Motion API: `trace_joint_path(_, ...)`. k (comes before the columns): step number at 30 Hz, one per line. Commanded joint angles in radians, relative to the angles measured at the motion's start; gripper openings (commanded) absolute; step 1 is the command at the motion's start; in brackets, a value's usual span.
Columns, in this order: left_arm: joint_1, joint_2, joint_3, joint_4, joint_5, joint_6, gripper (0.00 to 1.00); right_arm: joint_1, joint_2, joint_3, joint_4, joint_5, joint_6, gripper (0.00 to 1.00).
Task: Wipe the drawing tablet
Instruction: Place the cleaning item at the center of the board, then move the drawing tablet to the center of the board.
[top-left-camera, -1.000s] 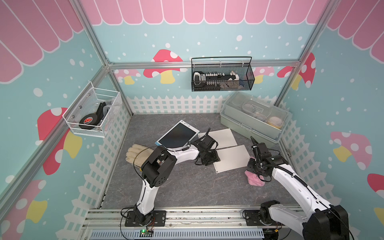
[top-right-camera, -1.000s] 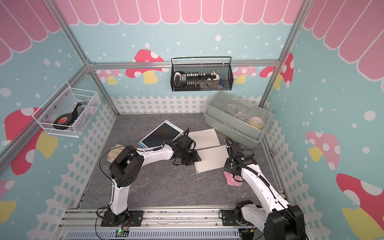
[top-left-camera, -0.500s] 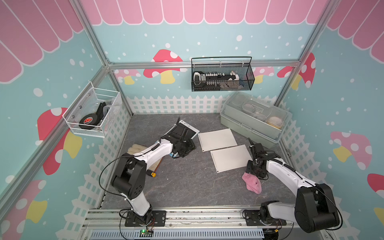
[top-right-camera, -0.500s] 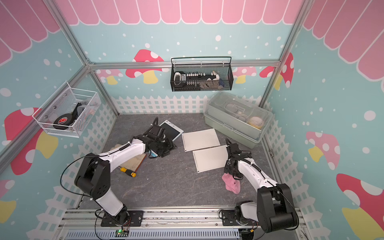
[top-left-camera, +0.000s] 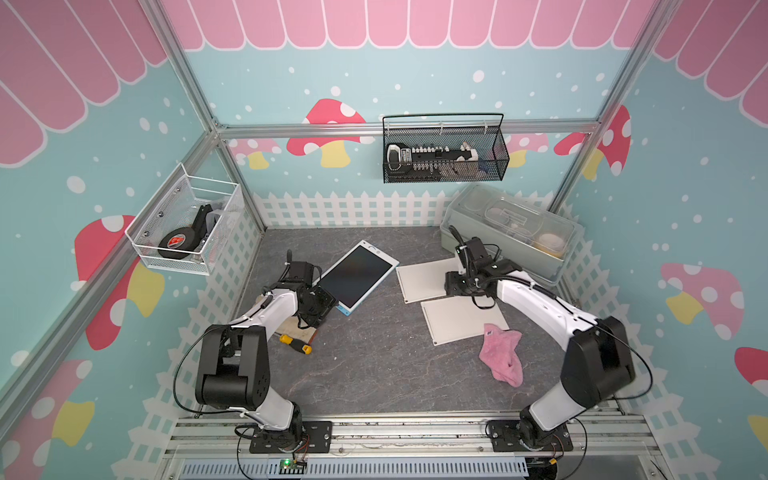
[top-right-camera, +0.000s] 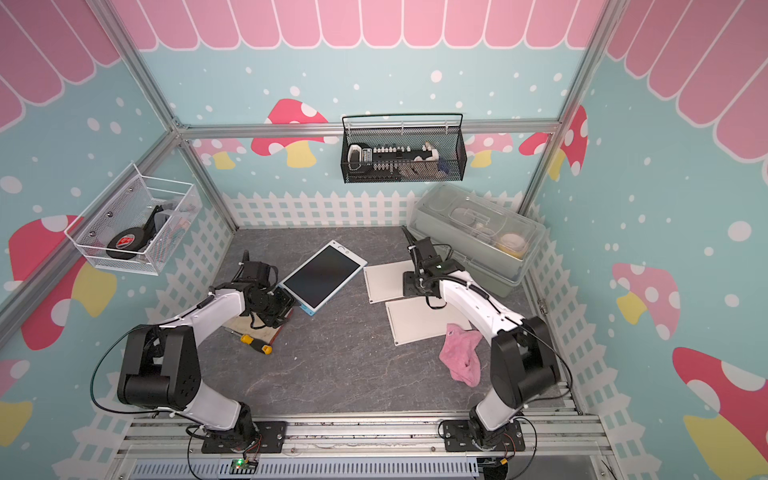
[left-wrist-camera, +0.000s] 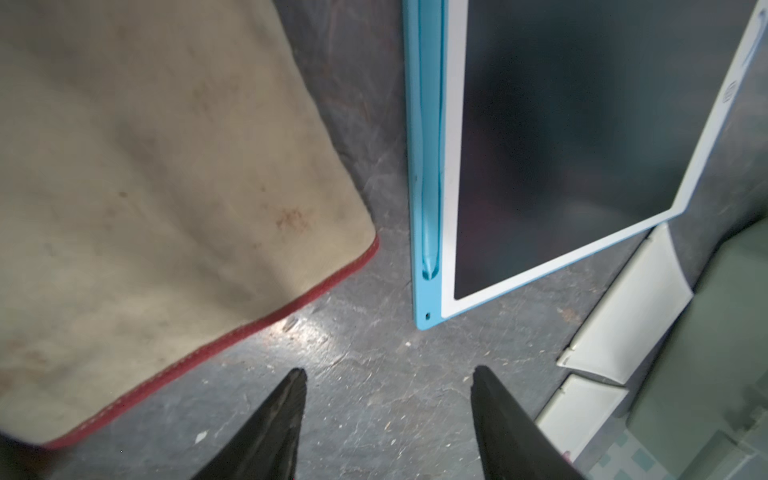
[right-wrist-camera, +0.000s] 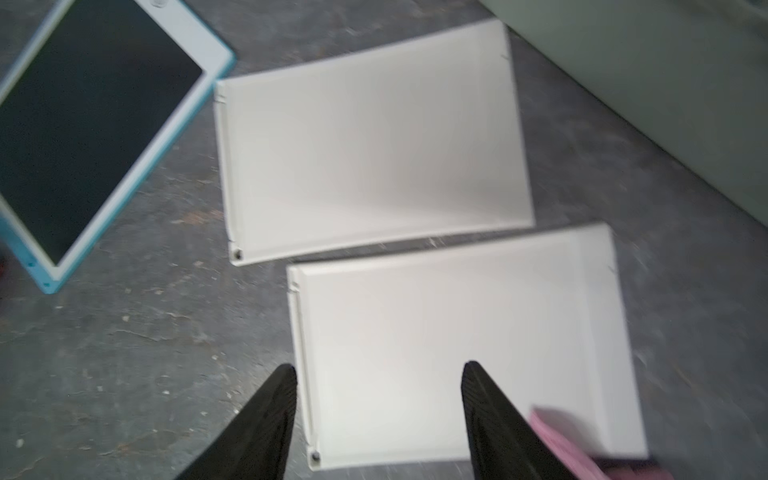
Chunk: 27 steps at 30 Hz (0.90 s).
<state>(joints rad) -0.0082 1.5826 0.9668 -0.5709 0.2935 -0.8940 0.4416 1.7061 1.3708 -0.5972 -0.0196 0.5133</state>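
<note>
The left end effector (left-wrist-camera: 387, 372) and right end effector (right-wrist-camera: 378, 365) are hanging wide and empty, with the cloth (top-left-camera: 500, 353) lying apart from the tablet (top-left-camera: 357, 276), just released by the right one.

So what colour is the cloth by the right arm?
The cloth is pink, clearest in a top view.

Two white panels (top-left-camera: 457, 322) lie side by side at three o'clock on the worktop (top-left-camera: 374, 365), and a lidded bin (top-left-camera: 511, 232) sits at two. At nine, a screwdriver (top-left-camera: 296, 344) lies beside a beige, red-hemmed glove (left-wrist-camera: 145, 187). A black basket (top-left-camera: 444, 162) hangs at twelve, a white basket (top-left-camera: 187, 224) at ten.
</note>
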Motion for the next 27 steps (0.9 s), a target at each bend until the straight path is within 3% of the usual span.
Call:
trace_joint_path(1,0.019,0.059,0.088,0.066,0.037,-0.028,0.63,0.013,0.207,0.220,0.049,-0.238,-0.054,0.58)
trace_joint_path(5,0.026,0.170,0.203,0.033,0.030,-0.025,0.64,0.015,0.516,0.582,-0.035,-0.320,-0.048,0.58)
trace_joint_path(12,0.033,0.264,0.290,-0.001,-0.017,-0.015,0.65,0.014,0.839,1.036,-0.109,-0.339,-0.005,0.60)
trace_joint_path(20,0.034,0.314,0.314,-0.001,-0.042,0.003,0.65,0.012,0.962,1.124,0.035,-0.382,0.076,0.69)
trace_joint_path(27,0.034,0.341,0.324,-0.004,-0.063,0.009,0.66,0.007,1.073,1.220,0.005,-0.406,0.106,0.67)
